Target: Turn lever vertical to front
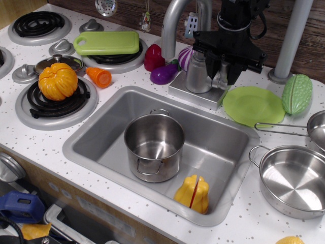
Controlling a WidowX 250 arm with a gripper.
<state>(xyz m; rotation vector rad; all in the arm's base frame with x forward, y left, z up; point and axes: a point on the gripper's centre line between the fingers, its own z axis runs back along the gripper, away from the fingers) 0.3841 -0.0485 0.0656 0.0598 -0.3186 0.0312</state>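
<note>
The lever (221,81) is a short silver stub on the right side of the cylindrical faucet body (197,75), behind the sink. My black gripper (222,76) has come down over it from above. Its fingers (234,71) stand close on either side of the lever and hide most of it; only a small silver part shows between them. The jaws look closed against the lever. The tall curved spout (172,25) rises to the left of the gripper.
The sink (96,132) holds a steel pot (154,146) and a yellow toy (193,193). A green plate (254,105) lies right of the faucet. A purple eggplant (163,74) and red pepper (154,57) lie left of it. A grey pole (290,40) stands behind.
</note>
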